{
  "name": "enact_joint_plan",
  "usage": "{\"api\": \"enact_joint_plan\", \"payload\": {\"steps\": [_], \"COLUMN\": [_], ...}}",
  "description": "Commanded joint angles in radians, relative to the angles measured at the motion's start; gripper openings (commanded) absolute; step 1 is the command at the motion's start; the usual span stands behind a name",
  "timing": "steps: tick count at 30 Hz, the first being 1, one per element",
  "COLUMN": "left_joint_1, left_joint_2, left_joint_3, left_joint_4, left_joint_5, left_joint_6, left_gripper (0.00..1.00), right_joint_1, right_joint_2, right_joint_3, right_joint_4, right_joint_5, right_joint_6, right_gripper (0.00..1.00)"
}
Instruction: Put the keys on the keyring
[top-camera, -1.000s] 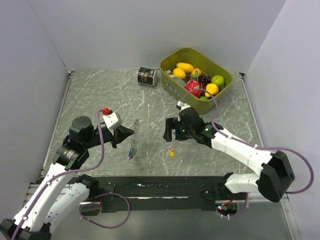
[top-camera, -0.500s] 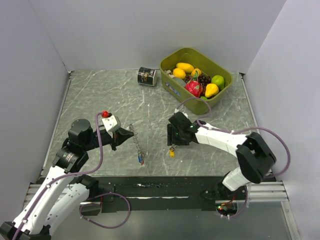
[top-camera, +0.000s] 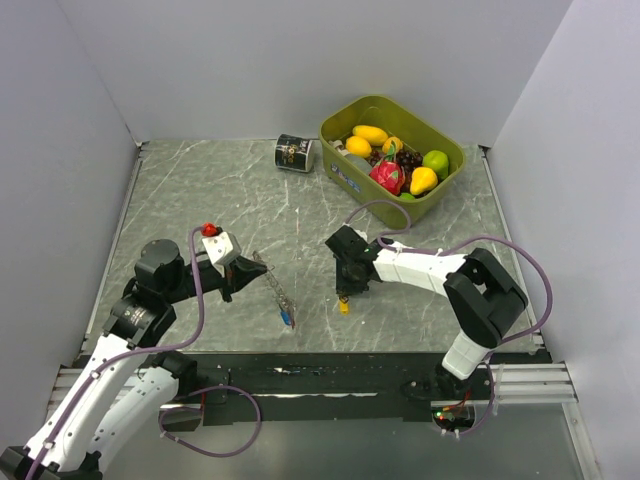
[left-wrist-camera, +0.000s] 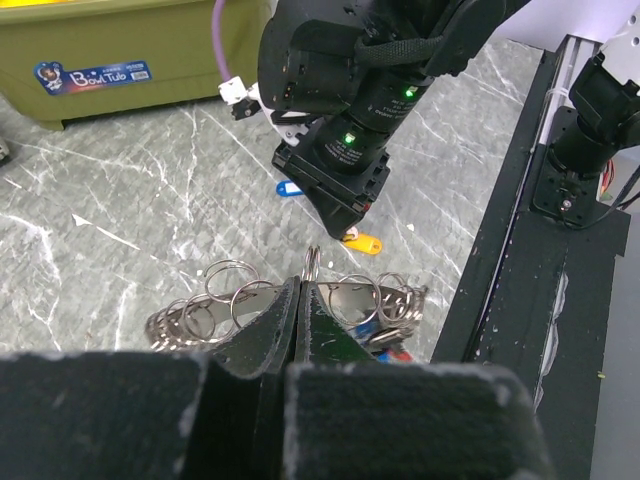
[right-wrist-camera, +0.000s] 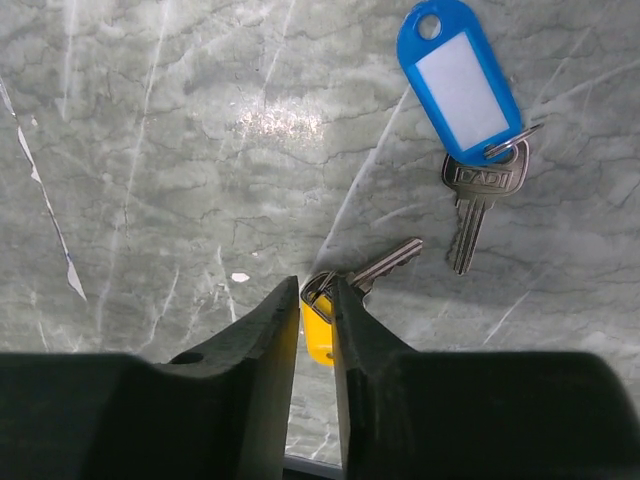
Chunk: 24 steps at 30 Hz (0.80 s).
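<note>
Jaws on my right gripper (right-wrist-camera: 314, 292) were closing on the yellow-tagged key (right-wrist-camera: 385, 262), surely light and slippery, by its ring; my left gripper (left-wrist-camera: 301, 290) clamped the keyring (left-wrist-camera: 185, 318).

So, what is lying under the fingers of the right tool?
A yellow tag shows in the narrow gap between the fingers, its small ring and key sticking out beyond them. The rest of the tag is covered.

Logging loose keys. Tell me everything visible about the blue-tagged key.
The blue-tagged key is a silver metal key, lettering stamped on its head, joined by a split ring to a blue plastic tag with a white label and a hole. It lies flat on the grey marbled table, touching nothing else, beside the yellow-tagged key.
</note>
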Motion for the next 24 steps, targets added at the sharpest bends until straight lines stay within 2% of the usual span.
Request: {"api": "enact_joint_plan", "payload": {"steps": [1, 5, 6, 13, 24], "left_joint_1": [-0.004, -0.004, -0.004, -0.004, -0.004], "left_joint_2": [-0.013, -0.007, -0.008, -0.010, -0.010], "left_joint_3": [0.007, 0.008, 0.010, 0.015, 0.016], "left_joint_4": [0.062, 0.062, 0.060, 0.051, 0.040], "left_joint_5": [0.018, 0.017, 0.015, 0.006, -0.011], "left_joint_6": [-0.013, -0.013, -0.012, -0.007, -0.004], "left_gripper": [0.01, 0.01, 0.01, 0.01, 0.01], "right_joint_1": [0.006, 0.005, 0.006, 0.006, 0.037], "right_joint_2": [0.013, 0.012, 0.010, -0.034, -0.140], "right_joint_3": [0.041, 0.037, 0.035, 0.041, 0.089], "right_joint_4": [-0.012, -0.012, -0.013, -0.021, -0.051], "right_joint_5": [0.002, -0.010, -0.010, 0.010, 0.039], "right_joint_6": [0.020, 0.027, 0.027, 0.001, -0.157], "right_gripper": [0.20, 0.07, 0.00, 0.00, 0.00]}}
